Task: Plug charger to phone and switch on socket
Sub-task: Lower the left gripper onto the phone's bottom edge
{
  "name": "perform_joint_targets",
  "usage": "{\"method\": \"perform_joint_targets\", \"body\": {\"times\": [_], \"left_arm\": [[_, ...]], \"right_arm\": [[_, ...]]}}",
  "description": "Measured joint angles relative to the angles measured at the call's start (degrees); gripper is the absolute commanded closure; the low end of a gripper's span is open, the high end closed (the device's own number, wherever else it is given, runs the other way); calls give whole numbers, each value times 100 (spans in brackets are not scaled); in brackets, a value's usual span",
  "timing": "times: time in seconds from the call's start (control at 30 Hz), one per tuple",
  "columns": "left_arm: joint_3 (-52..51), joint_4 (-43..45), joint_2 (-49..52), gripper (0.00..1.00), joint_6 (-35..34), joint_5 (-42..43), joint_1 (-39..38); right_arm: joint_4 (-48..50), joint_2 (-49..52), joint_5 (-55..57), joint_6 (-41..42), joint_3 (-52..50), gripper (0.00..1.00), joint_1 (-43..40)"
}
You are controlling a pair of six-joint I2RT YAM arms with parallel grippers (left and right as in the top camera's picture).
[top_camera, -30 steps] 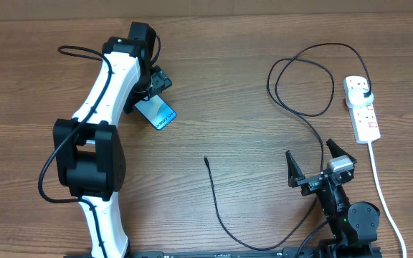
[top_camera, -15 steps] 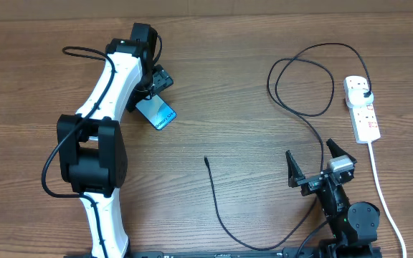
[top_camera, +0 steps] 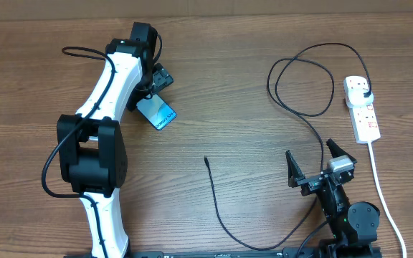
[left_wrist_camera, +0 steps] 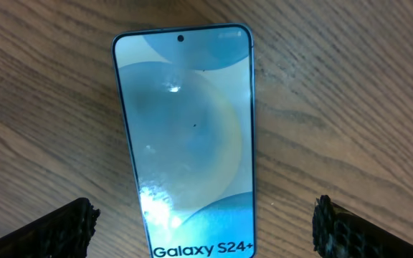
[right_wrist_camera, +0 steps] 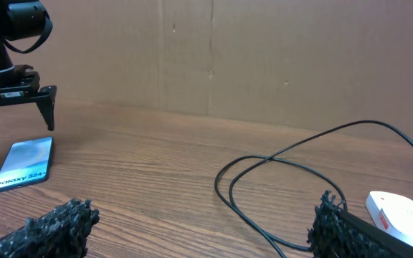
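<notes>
Phone [left_wrist_camera: 185,136] lies under left gripper [left_wrist_camera: 203,218].

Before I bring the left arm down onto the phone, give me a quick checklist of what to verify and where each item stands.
1. Left gripper open over the phone: ok.
2. Phone flat on the table, screen up, nothing on it: ok.
3. Charger connector tip in the phone: not ok, it lies on the table apart from it.
4. Black plug in the socket: ok, it looks seated in the end outlet.
5. Socket switched on: cannot tell.
6. Right gripper open and empty: ok.
</notes>
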Motion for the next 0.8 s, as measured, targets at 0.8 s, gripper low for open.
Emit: {"method": "perform_joint_targets", "body": {"times": [0.8], "left_arm": [[-525,214,11,0,-63,0,0]], "right_arm": [[0,0,-2,0,0,0,0]]}}
